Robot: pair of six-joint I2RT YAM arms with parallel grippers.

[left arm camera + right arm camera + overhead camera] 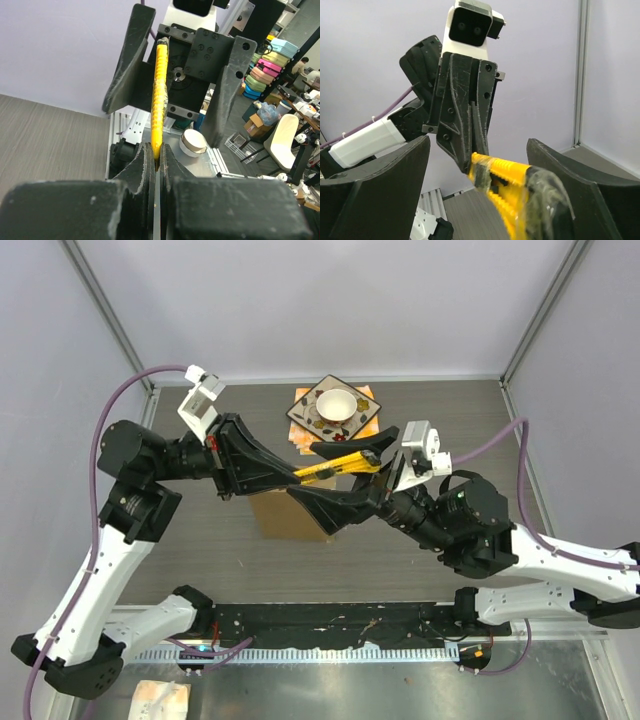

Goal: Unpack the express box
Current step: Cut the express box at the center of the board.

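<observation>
left gripper (156,152) clamped, right gripper (481,167) spread

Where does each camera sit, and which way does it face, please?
Top external: above and behind the robot, looking down on the table, express box, left arm and right arm.
Left wrist: along its own shut fingers toward the right gripper.
Right wrist: between its own open fingers toward the left gripper.
Shared: all show the yellow knife.

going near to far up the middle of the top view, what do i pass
express box → yellow knife, held above the table → patterned plate with the white bowl on it
</observation>
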